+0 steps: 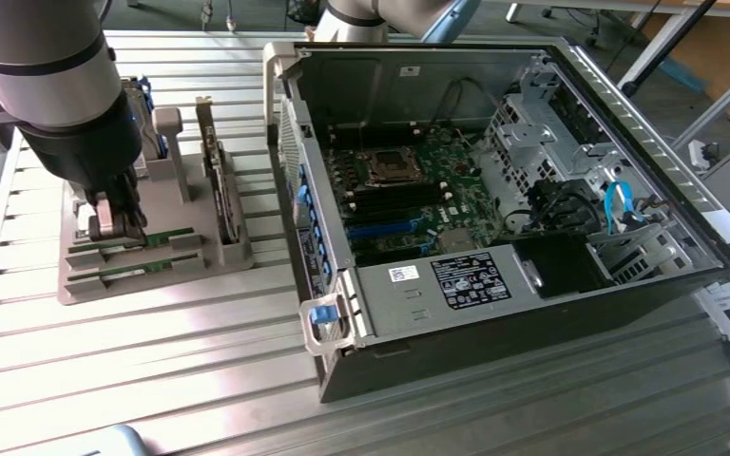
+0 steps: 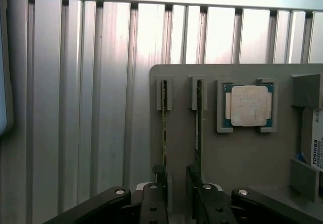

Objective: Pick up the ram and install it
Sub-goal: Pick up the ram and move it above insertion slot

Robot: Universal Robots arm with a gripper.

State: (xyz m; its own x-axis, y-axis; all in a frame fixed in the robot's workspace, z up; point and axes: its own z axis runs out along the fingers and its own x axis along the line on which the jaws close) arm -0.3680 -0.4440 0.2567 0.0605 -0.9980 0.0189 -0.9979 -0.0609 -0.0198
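Observation:
Two green ram sticks stand on edge in slots of a grey holder (image 1: 213, 252) at the exterior view's left. In the wrist view they are thin lines, one ram stick (image 2: 164, 123) beside the other ram stick (image 2: 199, 128). My gripper (image 1: 121, 228) hangs low over the holder, its tips by the farther ram stick (image 1: 149, 237), with the nearer one (image 1: 137, 273) in front of it. In the wrist view the gripper (image 2: 176, 186) is open, and its dark fingers (image 2: 157, 191) sit over the sticks' near ends. I cannot tell whether they touch a stick. Nothing is held.
A square silver processor (image 2: 248, 105) and a hard drive with a white label (image 2: 316, 151) share the holder. The open computer case (image 1: 339, 313) lies at the exterior view's right, motherboard (image 1: 416, 204) with black and blue slots exposed. The table (image 1: 149, 380) is ribbed aluminium.

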